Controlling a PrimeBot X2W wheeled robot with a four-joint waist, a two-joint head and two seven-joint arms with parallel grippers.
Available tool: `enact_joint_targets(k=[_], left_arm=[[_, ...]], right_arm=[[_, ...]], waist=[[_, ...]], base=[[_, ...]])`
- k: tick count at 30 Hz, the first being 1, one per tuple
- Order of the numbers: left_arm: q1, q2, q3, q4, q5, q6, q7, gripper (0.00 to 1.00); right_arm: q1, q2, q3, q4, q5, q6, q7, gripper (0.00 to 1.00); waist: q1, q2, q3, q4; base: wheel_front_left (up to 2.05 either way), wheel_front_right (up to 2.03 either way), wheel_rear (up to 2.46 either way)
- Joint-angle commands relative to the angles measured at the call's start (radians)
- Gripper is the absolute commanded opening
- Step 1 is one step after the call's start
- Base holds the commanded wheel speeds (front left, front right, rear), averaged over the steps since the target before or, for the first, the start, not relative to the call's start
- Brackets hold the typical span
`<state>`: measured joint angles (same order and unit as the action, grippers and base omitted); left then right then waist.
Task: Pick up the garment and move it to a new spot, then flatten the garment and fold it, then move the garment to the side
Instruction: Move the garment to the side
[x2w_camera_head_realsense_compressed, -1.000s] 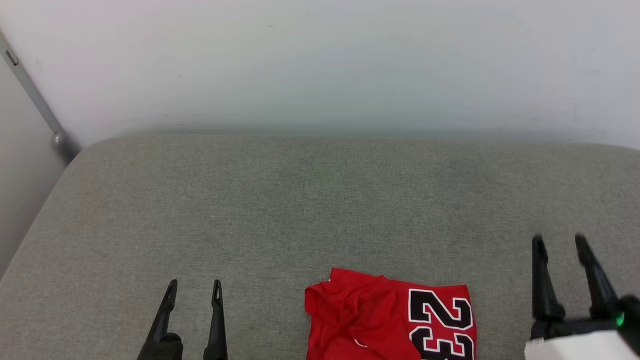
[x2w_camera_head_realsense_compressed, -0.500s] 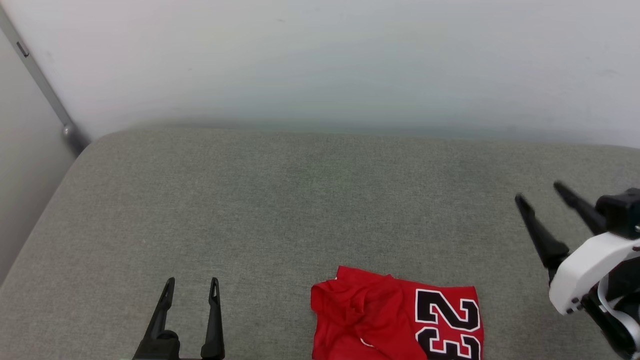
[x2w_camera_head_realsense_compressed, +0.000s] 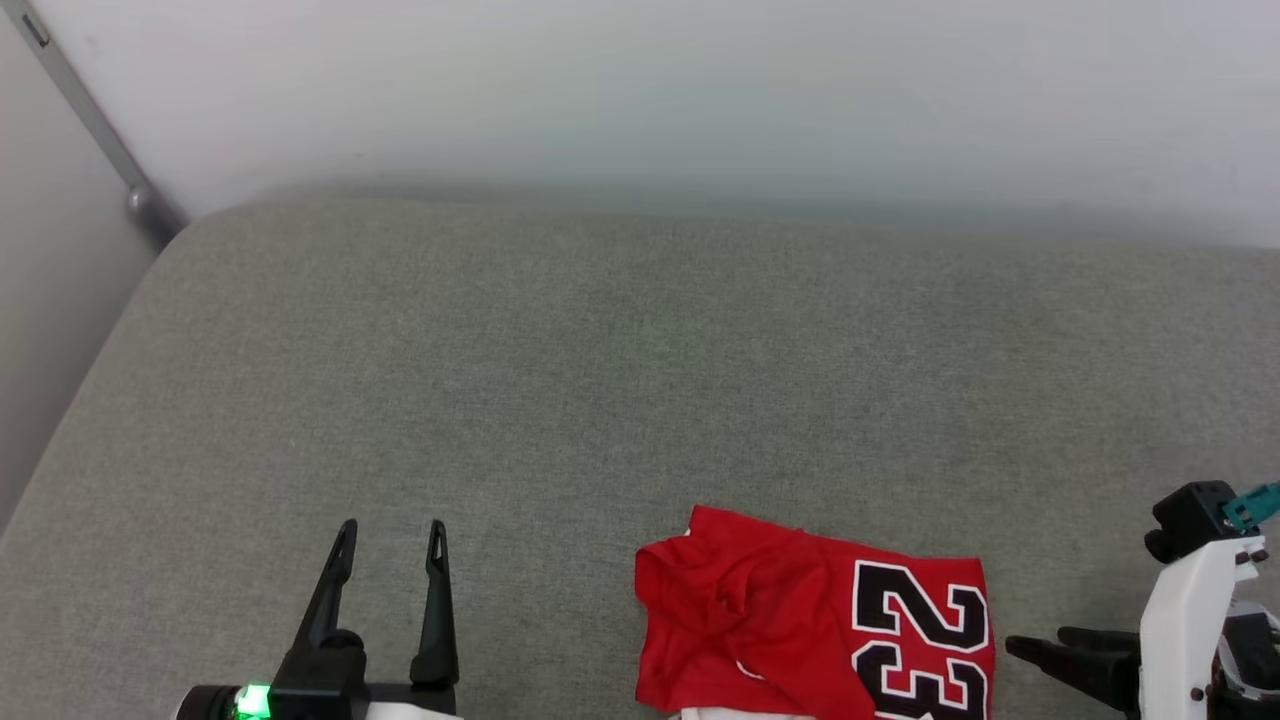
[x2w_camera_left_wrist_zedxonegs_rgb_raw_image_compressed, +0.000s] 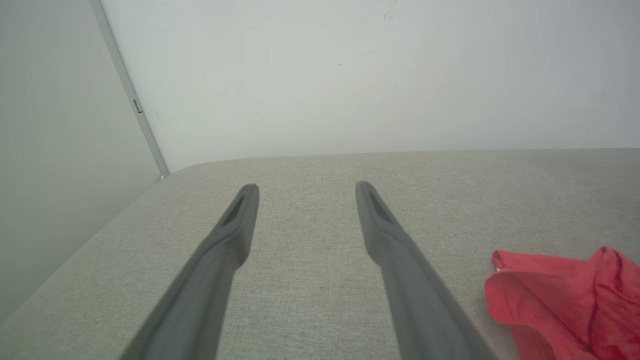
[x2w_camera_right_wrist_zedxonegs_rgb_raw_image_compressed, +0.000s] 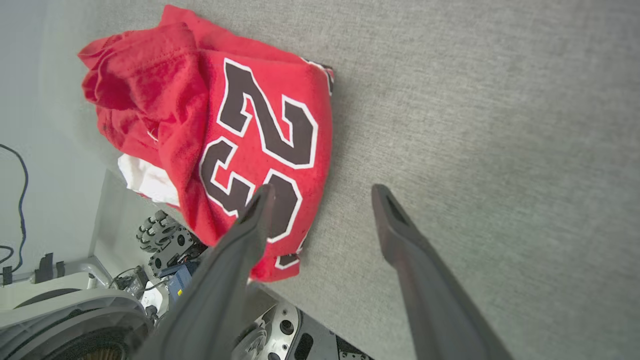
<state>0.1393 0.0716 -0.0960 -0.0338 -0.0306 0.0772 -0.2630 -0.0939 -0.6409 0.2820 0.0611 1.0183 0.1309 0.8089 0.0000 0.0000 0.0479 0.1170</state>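
Well, garment (x2w_camera_head_realsense_compressed: 745, 610) atop grey cushion (x2w_camera_head_realsense_compressed: 600, 380)

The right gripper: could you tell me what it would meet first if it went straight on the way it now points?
Probably the red shirt: the right gripper, open, points at its numbered edge. It may pass above it; height is unclear.

grey fabric cushion (x2w_camera_head_realsense_compressed: 600, 380) against white wall (x2w_camera_head_realsense_compressed: 700, 90)
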Motion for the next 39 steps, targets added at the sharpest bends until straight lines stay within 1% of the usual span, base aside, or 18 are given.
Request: enact_joint_targets(k=[1, 2, 3, 7, 8, 13, 15, 16, 17, 18, 23, 29, 34, 39], left_arm=[[-0.018, -0.004, -0.004, -0.004, 0.005, -0.005, -0.002, 1.0], [-0.03, -0.004, -0.006, -0.004, 0.006, -0.005, -0.002, 1.0], [-0.059, -0.006, -0.013, -0.003, 0.011, -0.009, -0.002, 1.0], [-0.092, -0.008, -0.019, 0.0, 0.01, -0.008, -0.002, 1.0], [-0.108, -0.011, -0.025, 0.001, 0.009, -0.002, -0.002, 1.0], [-0.124, -0.015, -0.029, 0.009, 0.001, 0.001, -0.002, 1.0], [-0.127, -0.016, -0.032, 0.012, -0.003, 0.003, -0.002, 1.0], [-0.127, -0.017, -0.034, 0.013, -0.005, 0.004, -0.002, 1.0], [-0.127, -0.017, -0.035, 0.014, -0.005, 0.005, -0.002, 1.0], [-0.126, -0.018, -0.037, 0.016, -0.006, 0.006, -0.002, 1.0], [-0.116, -0.019, -0.04, 0.026, -0.006, 0.009, -0.002, 1.0], [-0.074, -0.02, -0.023, 0.036, -0.01, 0.009, -0.002, 1.0], [-0.028, -0.02, -0.009, 0.026, -0.019, 0.008, -0.002, 1.0], [-0.026, -0.021, -0.004, 0.012, -0.033, 0.014, -0.002, 1.0]], right_arm=[[-0.002, 0.015, -0.001, 0.005, 0.014, 0.0, -0.005, 1.0], [-0.008, 0.026, 0.004, 0.012, 0.031, 0.0, -0.004, 1.0], [-0.027, 0.045, 0.036, 0.031, 0.058, 0.0, 0.006, 1.0], [-0.048, 0.052, 0.102, 0.051, 0.078, 0.0, 0.016, 1.0], [-0.052, 0.054, 0.15, 0.069, 0.088, -0.001, 0.01, 1.0], [-0.065, 0.052, 0.224, 0.098, 0.086, -0.001, -0.023, 1.0], [-0.078, 0.046, 0.242, 0.11, 0.069, -0.002, -0.05, 1.0], [-0.086, 0.042, 0.254, 0.116, 0.064, -0.003, -0.058, 0.33], [-0.091, 0.039, 0.266, 0.122, 0.063, -0.003, -0.067, 0.13], [-0.095, 0.037, 0.274, 0.125, 0.064, -0.003, -0.077, 0.0], [-0.15, 0.004, 0.315, 0.108, 0.054, -0.003, -0.136, 0.0], [-0.236, -0.076, 0.382, 0.03, 0.005, -0.001, -0.205, 0.0], [-0.333, -0.157, 0.457, -0.056, -0.045, -0.001, -0.207, 0.0], [-0.436, -0.239, 0.511, -0.116, -0.075, -0.001, -0.183, 0.0]], waist=[[0.0, 0.0, 0.034, 0.018], [0.0, 0.0, 0.048, 0.023], [0.0, 0.0, 0.091, 0.04], [0.0, 0.0, 0.136, 0.058], [0.0, 0.0, 0.158, 0.066], [0.0, 0.0, 0.175, 0.072], [0.0, 0.0, 0.178, 0.073], [0.0, 0.0, 0.178, 0.073], [0.0, 0.0, 0.178, 0.074], [0.0, 0.0, 0.178, 0.075], [0.0, 0.0, 0.155, 0.073], [0.0, 0.0, 0.074, 0.033], [0.0, 0.0, 0.027, -0.054], [0.0, 0.0, 0.042, -0.176]], base=[[0.0, 0.0, 0.0], [0.0, 0.0, 0.0], [0.0, 0.0, 0.0], [0.0, 0.0, 0.0], [0.0, 0.0, 0.0], [0.0, 0.0, 0.0], [0.0, 0.0, 0.0], [0.0, 0.0, 0.0], [0.0, 0.0, 0.0], [0.0, 0.0, 0.0], [0.0, 0.0, 0.0], [0.0, 0.0, 0.0], [0.0, 0.0, 0.0], [0.0, 0.0, 0.0]])
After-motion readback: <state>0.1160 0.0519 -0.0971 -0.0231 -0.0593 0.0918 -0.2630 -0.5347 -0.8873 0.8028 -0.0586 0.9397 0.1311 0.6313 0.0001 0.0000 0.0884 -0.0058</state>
